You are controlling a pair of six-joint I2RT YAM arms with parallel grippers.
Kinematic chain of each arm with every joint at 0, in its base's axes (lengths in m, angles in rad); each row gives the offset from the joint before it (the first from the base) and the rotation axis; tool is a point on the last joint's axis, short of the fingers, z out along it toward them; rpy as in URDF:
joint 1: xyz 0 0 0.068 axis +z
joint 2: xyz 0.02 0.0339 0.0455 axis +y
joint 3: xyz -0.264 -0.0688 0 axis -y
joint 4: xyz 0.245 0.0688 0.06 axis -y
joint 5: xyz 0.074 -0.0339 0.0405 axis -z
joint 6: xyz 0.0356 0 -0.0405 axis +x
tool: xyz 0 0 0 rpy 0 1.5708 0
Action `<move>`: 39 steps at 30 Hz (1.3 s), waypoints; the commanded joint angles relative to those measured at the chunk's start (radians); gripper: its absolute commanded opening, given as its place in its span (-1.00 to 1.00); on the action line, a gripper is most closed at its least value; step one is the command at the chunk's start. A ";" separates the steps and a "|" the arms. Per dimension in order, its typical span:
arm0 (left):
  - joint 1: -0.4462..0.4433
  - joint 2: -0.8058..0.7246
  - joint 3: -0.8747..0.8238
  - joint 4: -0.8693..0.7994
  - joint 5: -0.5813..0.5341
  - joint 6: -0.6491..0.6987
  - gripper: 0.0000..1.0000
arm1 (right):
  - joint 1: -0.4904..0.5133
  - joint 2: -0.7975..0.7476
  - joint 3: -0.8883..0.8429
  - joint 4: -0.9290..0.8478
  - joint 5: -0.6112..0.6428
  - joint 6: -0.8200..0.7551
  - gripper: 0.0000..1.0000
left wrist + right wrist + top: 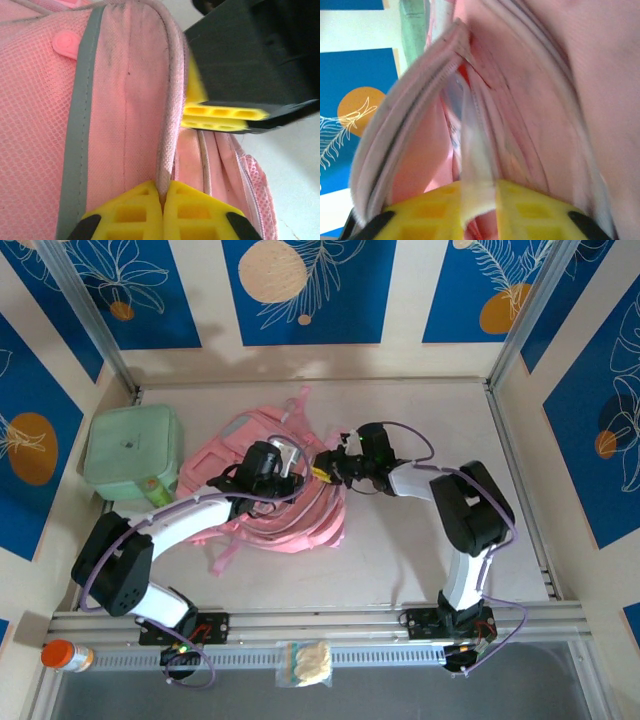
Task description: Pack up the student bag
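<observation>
Judging by the bag, we think packing has barely begun: it lies left of centre on the table, mouth pulled apart. Our left gripper is pinched shut on its piped rim. Our right gripper sits at the mouth with a pale strip between its fingers; whether it grips, what the strip is, and what lies inside, we cannot tell. A green case sits just beside.

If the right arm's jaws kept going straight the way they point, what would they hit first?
Probably the pink backpack: the right gripper, jaws apart around a pale strip, points into its gaping opening; depth is unclear.
</observation>
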 commanded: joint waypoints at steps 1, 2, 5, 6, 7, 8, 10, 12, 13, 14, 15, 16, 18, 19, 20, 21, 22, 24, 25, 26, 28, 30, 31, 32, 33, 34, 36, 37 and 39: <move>-0.010 0.028 0.009 -0.109 -0.007 0.031 -0.65 | -0.032 -0.111 0.003 -0.203 -0.074 -0.124 -0.33; -0.009 0.024 0.017 -0.111 0.010 0.038 -0.54 | -0.050 -0.129 0.009 -0.264 -0.063 -0.157 -0.26; -0.008 0.002 0.058 -0.150 0.048 0.055 -0.22 | -0.101 -0.187 0.005 -0.380 -0.042 -0.217 -0.06; -0.007 -0.017 0.066 -0.162 0.060 0.058 -0.12 | -0.107 -0.205 0.015 -0.429 -0.035 -0.253 -0.02; -0.005 -0.040 0.068 -0.165 0.074 0.053 -0.07 | -0.103 -0.225 0.033 -0.490 -0.012 -0.292 0.00; 0.000 -0.077 0.060 -0.159 0.095 0.038 0.01 | -0.093 -0.245 0.055 -0.556 0.025 -0.344 0.02; 0.010 -0.158 0.035 -0.144 0.122 -0.003 0.13 | -0.059 -0.283 0.091 -0.669 0.095 -0.432 0.04; 0.021 -0.257 -0.002 -0.162 0.094 -0.056 0.21 | -0.010 -0.326 0.111 -0.753 0.182 -0.492 0.06; 0.028 -0.300 -0.016 -0.191 0.061 -0.082 0.22 | 0.019 -0.342 0.115 -0.779 0.212 -0.512 0.07; 0.037 -0.350 -0.030 -0.248 0.006 -0.123 0.25 | 0.059 -0.358 0.123 -0.811 0.260 -0.528 0.07; 0.050 -0.407 -0.049 -0.303 -0.040 -0.161 0.26 | 0.103 -0.369 0.128 -0.844 0.310 -0.536 0.07; 0.059 -0.453 -0.070 -0.349 -0.085 -0.193 0.28 | 0.144 -0.375 0.131 -0.859 0.346 -0.543 0.07; 0.097 -0.571 -0.119 -0.442 -0.143 -0.265 0.29 | 0.251 -0.392 0.141 -0.903 0.471 -0.545 0.06; 0.121 -0.613 -0.135 -0.488 -0.151 -0.290 0.29 | 0.292 -0.394 0.147 -0.912 0.524 -0.543 0.06; 0.150 -0.653 -0.153 -0.527 -0.152 -0.317 0.29 | 0.346 -0.392 0.156 -0.918 0.569 -0.533 0.05; 0.182 -0.689 -0.170 -0.551 -0.142 -0.330 0.29 | 0.397 -0.382 0.169 -0.924 0.605 -0.521 0.04; 0.201 -0.715 -0.184 -0.566 -0.138 -0.341 0.31 | 0.441 -0.365 0.188 -0.937 0.652 -0.507 0.02; 0.249 -0.748 -0.209 -0.573 -0.130 -0.344 0.34 | 0.530 -0.308 0.254 -0.987 0.770 -0.453 0.01; 0.273 -0.750 -0.217 -0.566 -0.115 -0.342 0.35 | 0.556 -0.280 0.284 -1.011 0.803 -0.415 -0.02; 0.309 -0.740 -0.221 -0.547 -0.078 -0.336 0.36 | 0.579 -0.248 0.313 -1.015 0.809 -0.382 -0.06; 0.365 -0.694 -0.223 -0.505 -0.023 -0.324 0.35 | 0.621 -0.195 0.360 -0.988 0.808 -0.348 -0.07; 0.408 -0.634 -0.238 -0.457 -0.008 -0.328 0.36 | 0.651 -0.120 0.430 -0.991 0.859 -0.342 -0.05; 0.432 -0.611 -0.255 -0.412 0.025 -0.335 0.36 | 0.646 -0.086 0.458 -0.999 0.864 -0.336 -0.05; 0.456 -0.579 -0.275 -0.349 0.071 -0.349 0.39 | 0.630 -0.057 0.478 -0.991 0.831 -0.337 -0.07; 0.477 -0.546 -0.289 -0.275 0.114 -0.364 0.43 | 0.617 -0.045 0.478 -0.971 0.803 -0.336 -0.08; 0.488 -0.516 -0.291 -0.220 0.139 -0.365 0.45 | 0.610 -0.042 0.468 -0.947 0.795 -0.339 -0.07; 0.498 -0.450 -0.285 -0.149 0.150 -0.377 0.44 | 0.599 -0.040 0.452 -0.919 0.802 -0.351 -0.01; 0.498 -0.427 -0.292 -0.085 0.172 -0.388 0.41 | 0.583 -0.034 0.448 -0.910 0.789 -0.355 -0.01; 0.498 -0.367 -0.313 0.018 0.220 -0.422 0.31 | 0.527 -0.021 0.431 -0.878 0.728 -0.360 -0.02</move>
